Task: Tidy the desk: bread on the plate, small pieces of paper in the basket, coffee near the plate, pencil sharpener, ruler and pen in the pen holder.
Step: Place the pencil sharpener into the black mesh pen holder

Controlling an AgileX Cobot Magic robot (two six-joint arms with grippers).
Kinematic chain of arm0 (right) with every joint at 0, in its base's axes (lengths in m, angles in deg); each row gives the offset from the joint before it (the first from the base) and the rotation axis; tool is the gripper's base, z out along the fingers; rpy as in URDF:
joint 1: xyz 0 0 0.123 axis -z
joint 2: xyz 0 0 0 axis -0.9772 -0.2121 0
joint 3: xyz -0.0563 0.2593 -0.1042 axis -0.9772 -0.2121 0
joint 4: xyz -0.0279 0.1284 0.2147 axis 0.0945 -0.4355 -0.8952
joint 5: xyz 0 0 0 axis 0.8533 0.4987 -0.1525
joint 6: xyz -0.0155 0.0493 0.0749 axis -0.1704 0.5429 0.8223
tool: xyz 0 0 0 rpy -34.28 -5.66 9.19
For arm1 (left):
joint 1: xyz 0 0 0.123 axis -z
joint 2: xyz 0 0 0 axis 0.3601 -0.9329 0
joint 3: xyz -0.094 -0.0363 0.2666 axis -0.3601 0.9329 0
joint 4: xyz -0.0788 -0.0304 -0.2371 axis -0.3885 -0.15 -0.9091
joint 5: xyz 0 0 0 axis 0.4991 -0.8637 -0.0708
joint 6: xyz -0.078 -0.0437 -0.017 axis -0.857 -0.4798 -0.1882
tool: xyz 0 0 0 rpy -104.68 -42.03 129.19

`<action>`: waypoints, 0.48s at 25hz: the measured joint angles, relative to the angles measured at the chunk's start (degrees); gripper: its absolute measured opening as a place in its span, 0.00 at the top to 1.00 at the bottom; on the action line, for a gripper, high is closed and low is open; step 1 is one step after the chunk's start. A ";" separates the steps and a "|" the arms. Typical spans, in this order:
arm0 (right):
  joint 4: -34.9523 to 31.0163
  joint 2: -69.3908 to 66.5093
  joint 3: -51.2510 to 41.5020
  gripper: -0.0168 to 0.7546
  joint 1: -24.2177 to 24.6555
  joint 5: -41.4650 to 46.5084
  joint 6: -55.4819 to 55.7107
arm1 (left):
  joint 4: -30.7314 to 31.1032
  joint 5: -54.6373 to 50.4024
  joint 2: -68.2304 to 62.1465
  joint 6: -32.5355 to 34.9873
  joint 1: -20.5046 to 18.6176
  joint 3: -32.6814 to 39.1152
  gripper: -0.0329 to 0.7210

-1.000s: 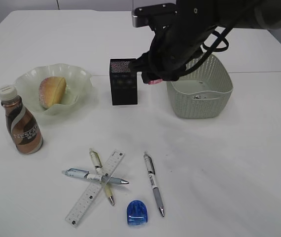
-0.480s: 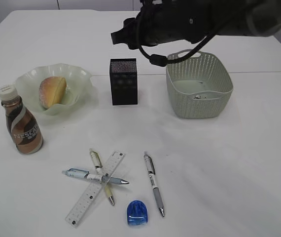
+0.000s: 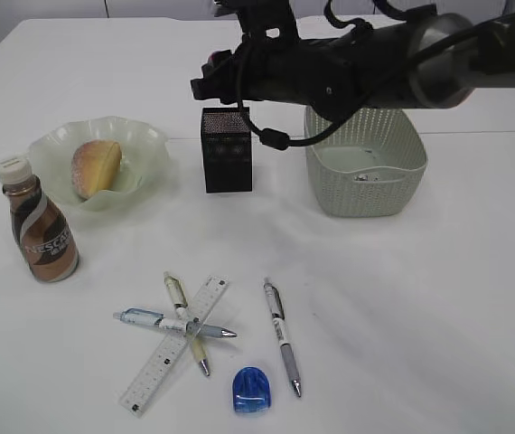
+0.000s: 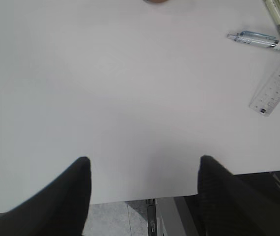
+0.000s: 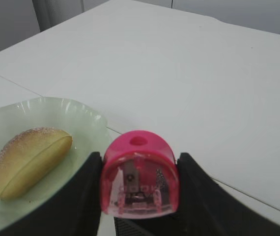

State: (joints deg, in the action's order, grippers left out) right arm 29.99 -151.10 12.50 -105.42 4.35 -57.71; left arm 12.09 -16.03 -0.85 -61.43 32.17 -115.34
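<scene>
My right gripper point(image 5: 138, 160) is shut on a pink pencil sharpener point(image 5: 139, 177). It hovers just above the black mesh pen holder point(image 3: 227, 149), whose rim point(image 5: 130, 228) shows under the sharpener. In the exterior view that gripper point(image 3: 206, 78) reaches in from the right. The bread point(image 3: 95, 167) lies in the wavy green plate point(image 3: 140, 145), and the coffee point(image 3: 42, 233) stands to the plate's front left. On the desk point(image 3: 402, 298) lie a ruler point(image 3: 176, 344), crossed pens point(image 3: 174, 323), a lone pen point(image 3: 282, 334) and a blue sharpener point(image 3: 252, 391). My left gripper point(image 4: 145, 164) is open over the desk's front edge.
The sage-green basket point(image 3: 366, 172) stands right of the pen holder with a small bit on its floor. The right arm spans above the basket's left rim. In the left wrist view the ruler point(image 4: 276, 88) and a pen point(image 4: 258, 39) lie at the upper right.
The right arm has swung up and to the left with the pink sharpener, from beside the pen holder and basket to above the pen holder. Nothing on the desk moved.
</scene>
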 joint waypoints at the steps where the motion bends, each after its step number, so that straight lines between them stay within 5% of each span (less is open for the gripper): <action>1: 0.10 -0.24 0.00 0.58 0.00 -0.31 0.00 | 0.00 0.00 0.00 0.00 0.00 0.00 0.30; 12: 1.35 -3.75 0.00 0.58 0.00 -6.44 -0.11 | 0.00 0.00 0.00 0.00 0.00 0.00 0.30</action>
State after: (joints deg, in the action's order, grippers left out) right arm 31.34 -154.85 12.50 -105.42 -2.09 -57.82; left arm 12.09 -16.03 -0.85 -61.43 32.17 -115.34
